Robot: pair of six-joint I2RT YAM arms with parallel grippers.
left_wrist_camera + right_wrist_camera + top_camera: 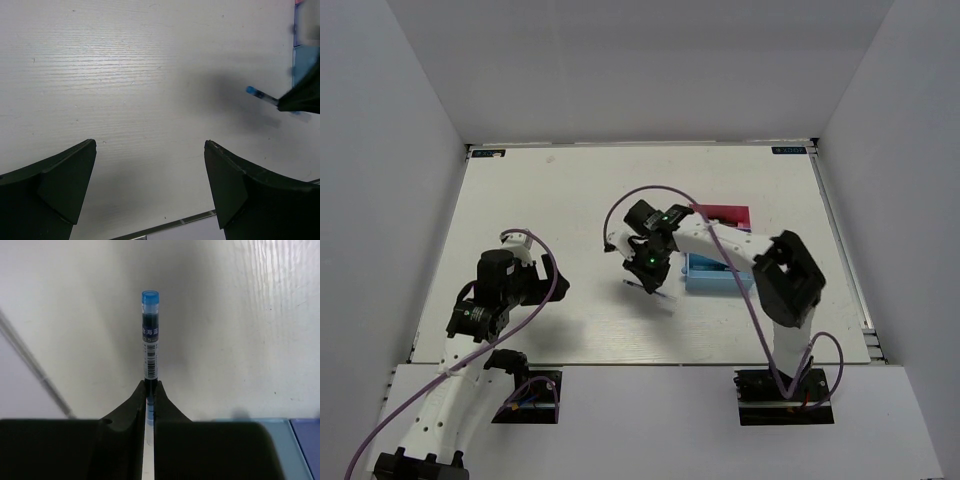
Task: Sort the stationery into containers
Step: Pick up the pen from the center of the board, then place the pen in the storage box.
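A thin pen [150, 340] with a blue end and a barcode label is pinched between the fingers of my right gripper [151, 384], which is shut on it. From above, that gripper [650, 275] hangs just left of the containers, and the pen [665, 297] sticks out beneath it. The left wrist view catches the pen's blue tip [255, 92] at the far right. The pink tray [725, 215] and the light blue tray [705, 272] show beside the right arm, which hides the middle tray. My left gripper [150, 145] is open over bare table, holding nothing.
The white table [570, 200] is walled on three sides. A metal strip [165, 226] marks its near edge below my left gripper. Tray corners, light blue [277, 440] and purple-blue [306, 440], lie under the right wrist. My left arm [505, 285] sits at the near left.
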